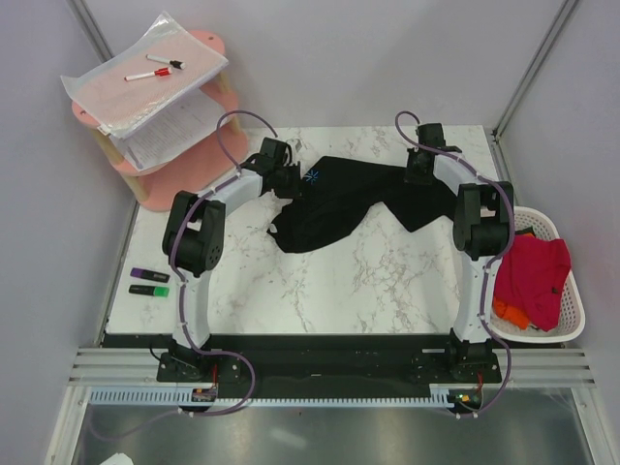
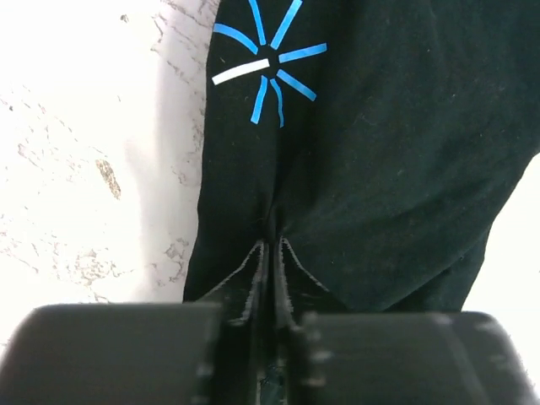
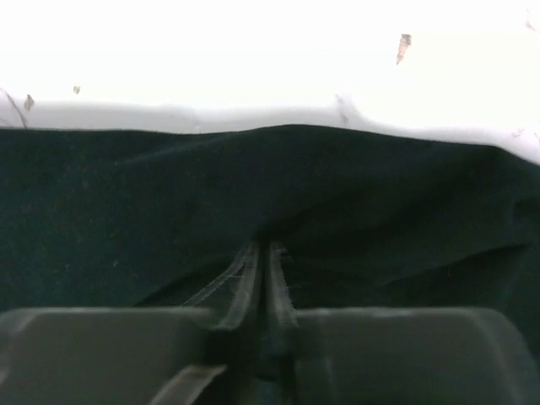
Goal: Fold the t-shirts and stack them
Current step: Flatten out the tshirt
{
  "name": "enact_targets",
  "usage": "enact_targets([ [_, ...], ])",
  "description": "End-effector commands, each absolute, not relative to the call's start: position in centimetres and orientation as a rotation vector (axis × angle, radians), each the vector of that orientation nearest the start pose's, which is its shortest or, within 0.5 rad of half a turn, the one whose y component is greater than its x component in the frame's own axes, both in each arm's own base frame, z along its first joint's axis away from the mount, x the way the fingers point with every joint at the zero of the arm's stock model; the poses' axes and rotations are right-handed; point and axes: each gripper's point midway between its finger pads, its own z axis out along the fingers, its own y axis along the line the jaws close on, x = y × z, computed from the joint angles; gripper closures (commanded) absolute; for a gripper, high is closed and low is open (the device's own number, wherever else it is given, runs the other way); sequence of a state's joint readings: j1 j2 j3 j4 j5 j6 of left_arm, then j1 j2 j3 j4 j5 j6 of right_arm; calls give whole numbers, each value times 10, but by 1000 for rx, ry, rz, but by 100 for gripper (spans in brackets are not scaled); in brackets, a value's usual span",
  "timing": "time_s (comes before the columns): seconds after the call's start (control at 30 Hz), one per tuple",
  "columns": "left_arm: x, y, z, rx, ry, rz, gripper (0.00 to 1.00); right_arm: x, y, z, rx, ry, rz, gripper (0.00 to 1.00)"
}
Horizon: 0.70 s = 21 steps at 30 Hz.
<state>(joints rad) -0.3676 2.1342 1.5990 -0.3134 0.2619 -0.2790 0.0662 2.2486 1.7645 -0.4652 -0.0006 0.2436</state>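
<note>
Cloth is lying bunched across the far half of the white marble-patterned table (image 1: 387,291) in the overhead view. It is the large black short-sleeved cloth t-shirt (image 1: 339,199). The left gripper (image 1: 288,179) is sitting at its left end and the right gripper (image 1: 418,172) at its right end. Open marble is stretching from the shirt's near edge to the arm bases. Just beside the table's right edge, the white slatted plastic basket (image 1: 572,320) is holding a bright red t-shirt (image 1: 533,276) and an orange t-shirt (image 1: 511,312).

On the left wrist camera, the jaws are pinching a raised fold of black cloth, below a blue and white starburst print (image 2: 266,67). The shirt's edge is running beside bare marble on the left.

On the right wrist camera, the jaws are clamping black cloth too. The shirt's far edge is crossing the whole view, with white table beyond.
</note>
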Motion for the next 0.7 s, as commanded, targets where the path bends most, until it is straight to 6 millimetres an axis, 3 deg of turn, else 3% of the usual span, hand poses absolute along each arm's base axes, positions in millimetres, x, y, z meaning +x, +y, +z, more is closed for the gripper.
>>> enact_targets([
  [0.0,483,-248,76,264,2424,-602,98,550,69,42,175,2483,230,100],
  [0.07,487,-242,91,252,2392,-563,98,548,72,49,160,2464,238,100],
  [0.2,492,-234,134,243,2306,-508,98,548,89,98,119,2350,301,100],
  [0.23,492,-229,152,234,2270,-487,98,542,92,100,116,2347,313,100],
  [0.27,491,-226,162,229,2253,-476,98,541,96,127,115,2286,335,100],
  [0.3,490,-224,170,236,2236,-468,98,536,104,137,101,2267,353,100],
  [0.33,489,-221,178,236,2222,-455,98,525,108,134,100,2276,365,100],
  [0.37,483,-219,192,240,2197,-453,98,519,116,161,78,2214,385,100],
  [0.4,481,-216,197,244,2189,-443,98,512,120,168,69,2199,390,100],
  [0.43,478,-213,203,238,2179,-431,98,497,121,158,72,2224,384,100],
  [0.47,471,-211,209,239,2168,-428,98,489,124,180,60,2170,397,100],
  [0.5,467,-208,213,237,2161,-417,98,478,131,181,46,2170,405,100],
  [0.53,463,-206,214,237,2160,-405,98,462,131,167,48,2203,403,100],
  [0.57,454,-205,216,237,2158,-408,98,450,139,182,24,2167,421,100],
  [0.6,448,-205,215,240,2164,-414,98,432,140,164,27,2211,420,100],
  [0.67,432,-207,201,252,2201,-418,98,411,146,170,-4,2192,422,100],
])
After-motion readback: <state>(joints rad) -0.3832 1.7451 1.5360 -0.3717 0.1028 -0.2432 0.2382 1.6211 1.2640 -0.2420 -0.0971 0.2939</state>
